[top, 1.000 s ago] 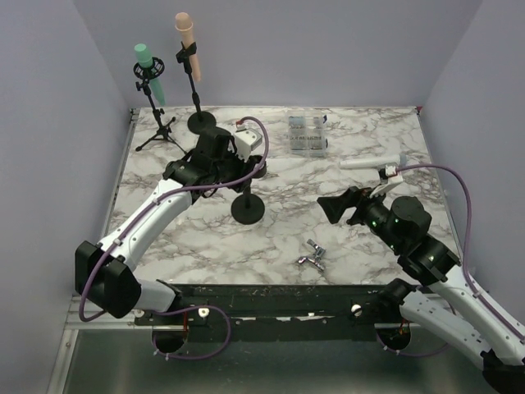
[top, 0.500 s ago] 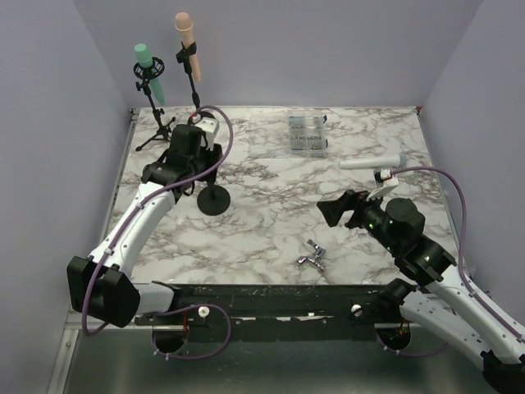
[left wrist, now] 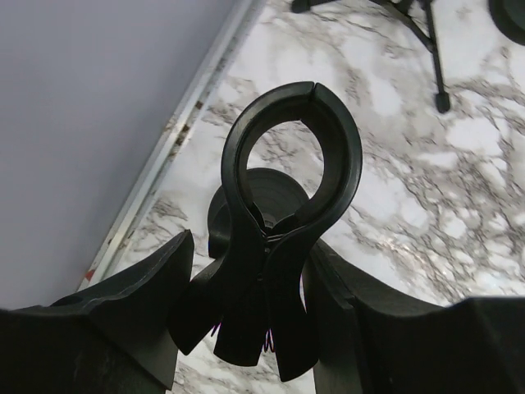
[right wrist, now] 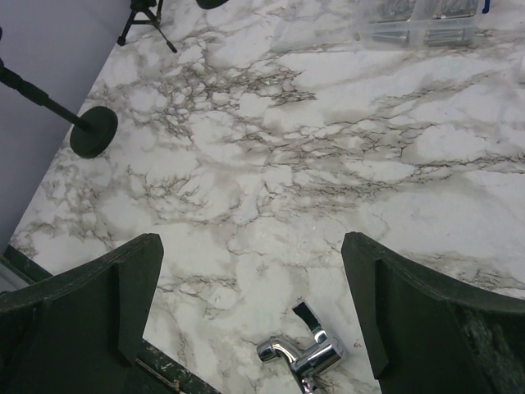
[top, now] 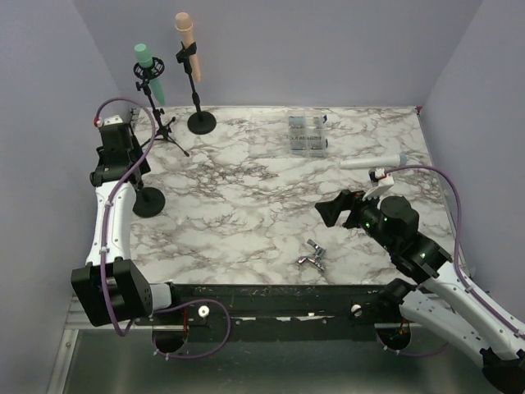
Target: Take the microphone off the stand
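My left gripper (top: 121, 171) (left wrist: 250, 271) is at the table's left edge, shut on the levers of the black clip (left wrist: 291, 156) atop a round-based stand (top: 148, 202). The clip's ring is empty. The base (left wrist: 262, 193) of that stand rests on the marble below. A white microphone (top: 372, 162) lies flat on the table at the right. My right gripper (top: 330, 210) (right wrist: 254, 304) hovers open over the right front of the table, holding nothing.
At the back left a green microphone (top: 149, 70) sits on a tripod stand, and a peach one (top: 187, 41) is clipped to a round-based stand (top: 201, 122). A clear plastic box (top: 307, 135) stands at the back. A chrome fitting (top: 312, 254) (right wrist: 305, 355) lies near the front edge.
My left gripper has carried the empty-clipped stand from the table's middle to its left edge. The right arm has barely moved.
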Robot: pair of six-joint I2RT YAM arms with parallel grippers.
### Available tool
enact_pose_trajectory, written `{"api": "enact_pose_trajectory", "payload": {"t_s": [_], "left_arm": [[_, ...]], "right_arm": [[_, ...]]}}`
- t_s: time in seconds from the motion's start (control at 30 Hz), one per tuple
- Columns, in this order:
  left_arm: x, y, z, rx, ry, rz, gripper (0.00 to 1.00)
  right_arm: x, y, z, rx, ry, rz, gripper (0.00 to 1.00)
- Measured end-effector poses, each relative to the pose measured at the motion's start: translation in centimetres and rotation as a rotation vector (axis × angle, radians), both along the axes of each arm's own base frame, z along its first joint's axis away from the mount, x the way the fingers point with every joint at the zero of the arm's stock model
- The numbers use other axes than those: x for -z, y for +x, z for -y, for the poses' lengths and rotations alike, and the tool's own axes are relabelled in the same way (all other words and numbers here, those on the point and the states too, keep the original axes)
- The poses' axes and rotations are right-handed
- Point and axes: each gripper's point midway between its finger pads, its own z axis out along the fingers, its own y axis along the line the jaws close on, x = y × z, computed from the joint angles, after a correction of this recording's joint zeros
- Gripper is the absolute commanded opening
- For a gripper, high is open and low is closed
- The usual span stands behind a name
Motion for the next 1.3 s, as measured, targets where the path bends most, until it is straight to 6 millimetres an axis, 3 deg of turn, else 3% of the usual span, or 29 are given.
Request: {"api": "enact_pose_trajectory", "payload": {"t_s": [0.1,0.23,0.43,0.6,0.73,0.9,1.07,1.3], "left_arm": [[0.3,-0.5,-2.3,-0.086,0.001,0.012,0.0],[0.3,-0.8,-3.2,-0.134,0.016,0.042,0.01],[0.4,-0.9,-3.6,-0.164,0.002,0.068,0.32],[0.3,-0.9,-3.6,-0.166,-0.003,0.073,0.72],[0.2,-1.0,-3.5,-0.159,0.001,0.092,0.96],[-0.9,-1.1,-2.7,-0.117,-0.011,0.149,0.98],[-4.2,-0.5,-1.5,-0.066,-0.049,0.244,0.98],[-13.3,2.0,0.4,0.035,-0.108,0.507,0.99]], "right_arm": [[0.0,0.0,0.0,0.0,-0.001,-0.001,1.0],[0.3,0.1,-0.1,0.0,-0.007,-0.008,1.0],[0.8,0.2,-0.2,0.0,-0.018,-0.023,1.0],[1.1,0.3,-0.3,0.0,-0.025,-0.031,1.0],[1.3,0.4,-0.3,0.0,-0.031,-0.039,1.0],[1.5,0.4,-0.4,0.0,-0.034,-0.043,1.0],[1.5,0.5,-0.4,-0.001,-0.035,-0.044,1.0],[2.9,0.9,-0.7,-0.002,-0.066,-0.083,1.0]]}}
